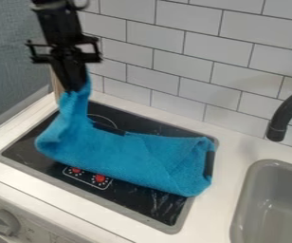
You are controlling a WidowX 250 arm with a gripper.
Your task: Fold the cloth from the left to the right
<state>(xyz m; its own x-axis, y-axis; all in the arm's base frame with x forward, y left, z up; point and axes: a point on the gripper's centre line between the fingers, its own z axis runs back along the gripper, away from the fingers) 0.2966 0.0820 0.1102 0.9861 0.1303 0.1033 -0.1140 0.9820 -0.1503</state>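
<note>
Cloth (120, 154), bright blue, pictured partly raised over a toy kitchen. Behind, from 11 to 3 o'clock, a wall (193, 47) of pale rectangular tiles. Below, a white bench (219, 204), set with a black stovetop (145, 197) toward 7 o'clock and a gray sink (253, 170) toward 4 o'clock. Across the stovetop, the cloth's main spread, loosely bunched near 8 o'clock and flatter toward 4 o'clock, with a dark strip along that far end. Pinched at 10 o'clock, one end of the cloth, drawn up into a narrow, upright twist beneath the black hand (74, 90), narrowed around the fabric and pointed down. At 3 o'clock, a dark curved faucet (287, 111). Between 7 and 8 o'clock, on the front panel, a round knob (8, 222). Near 7 o'clock, just beside the cloth, two red dial markings (100, 178).
</note>
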